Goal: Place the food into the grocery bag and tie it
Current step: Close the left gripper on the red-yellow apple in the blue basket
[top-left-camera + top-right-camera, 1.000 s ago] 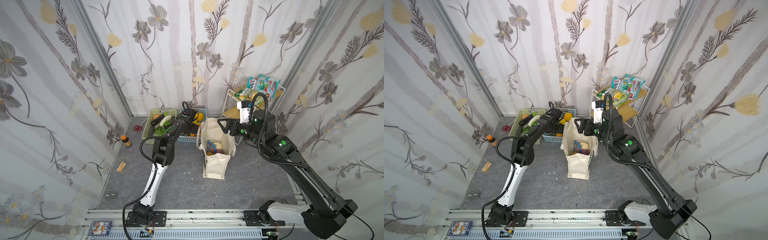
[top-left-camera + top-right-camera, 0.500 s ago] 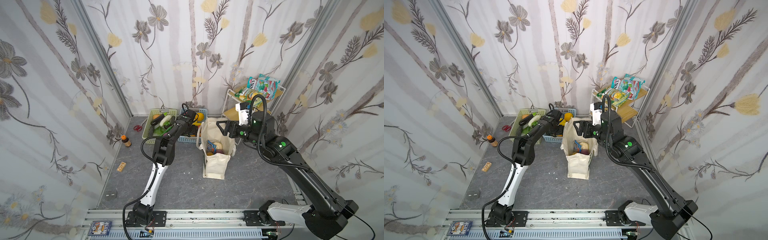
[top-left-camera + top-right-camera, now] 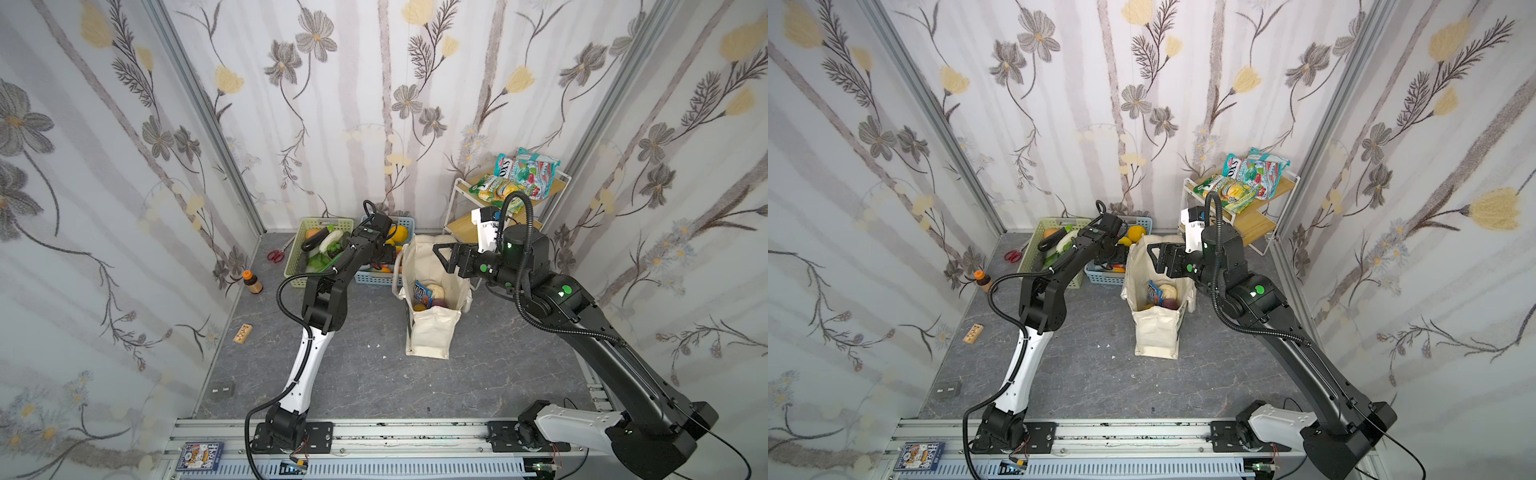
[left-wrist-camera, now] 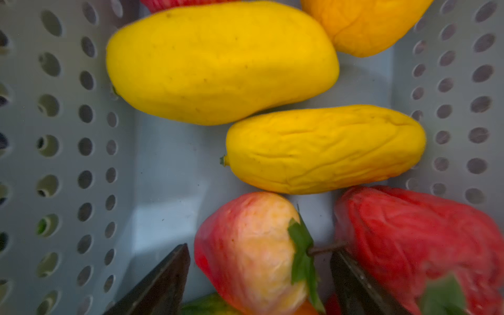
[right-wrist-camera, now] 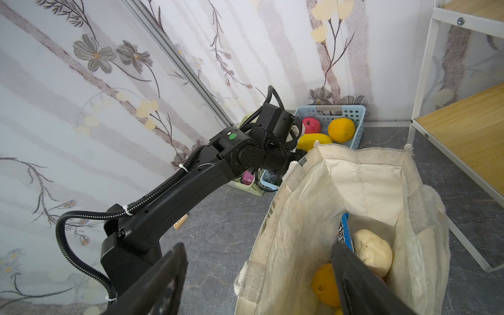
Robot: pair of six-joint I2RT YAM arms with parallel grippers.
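The cream grocery bag [image 3: 430, 332] stands open on the grey floor, with a blue packet [image 3: 422, 292], a cream piece [image 5: 372, 251] and an orange fruit [image 5: 324, 283] inside. My right gripper [image 3: 441, 258] hovers open over the bag's mouth; in the right wrist view its fingers straddle the bag's left wall [image 5: 300, 218]. My left gripper [image 4: 259, 249] is down in the blue basket [image 4: 68, 136], open, with a red-and-cream fruit [image 4: 245, 267] between its jaws and a thin gap on each side. Two yellow fruits [image 4: 218, 62], an orange one [image 4: 362, 24] and a red one [image 4: 414, 237] lie around it.
A green basket [image 3: 297, 266] of vegetables stands left of the blue basket [image 3: 376, 279]. A white and wood rack [image 3: 457, 224] with snack bags [image 3: 519, 174] on top stands behind the bag. Red scissors [image 3: 275, 255], a small bottle [image 3: 252, 281] and a wooden block [image 3: 242, 332] lie by the left wall.
My right gripper has edged slightly left over the bag's mouth. The left arm has stayed low in the blue basket.
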